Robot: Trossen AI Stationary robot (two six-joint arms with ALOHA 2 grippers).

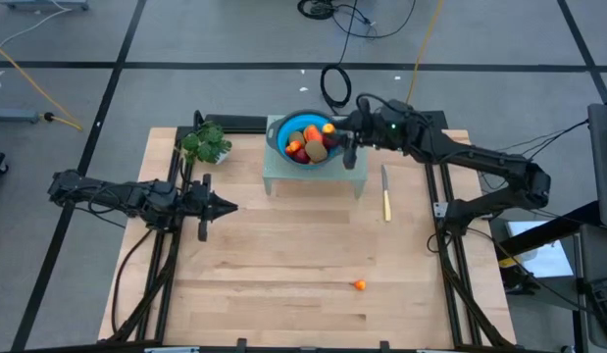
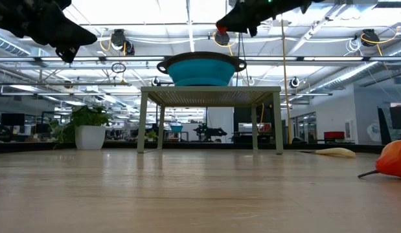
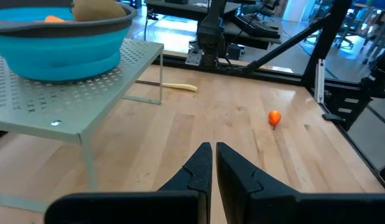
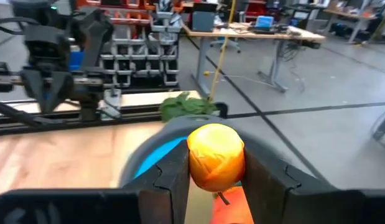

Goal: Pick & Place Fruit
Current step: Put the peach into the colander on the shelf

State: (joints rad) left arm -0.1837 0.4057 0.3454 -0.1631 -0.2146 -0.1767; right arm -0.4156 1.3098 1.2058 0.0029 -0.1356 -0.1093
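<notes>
A blue bowl point(image 1: 283, 129) stands on a small pale perforated rack point(image 1: 357, 179) at the far middle of the table. In it lie several fruit pieces point(image 1: 310, 145), brown, red and orange. My right gripper point(image 1: 334, 128) hangs over the bowl's right rim, shut on a small round orange fruit point(image 4: 216, 152). Another tiny orange fruit point(image 1: 359, 285) lies on the bare wood near the front. My left gripper point(image 1: 225, 207) hovers over the left part of the table, shut and holding nothing. My right gripper pinches the small orange fruit by its two opposite sides point(image 4: 195, 158) between its two fingers. The fingers lie about level and come from the table's right side. The fruit is lifted clear, above the bowl's rim point(image 4: 152, 146), with a short stalk point(image 4: 224, 198) pointing down.
A yellow-handled knife point(image 1: 385, 196) lies on the wood right of the rack. A green leafy bunch point(image 1: 207, 143) stands at the far left. The near half of the table is open wood around the loose orange fruit point(image 3: 274, 116).
</notes>
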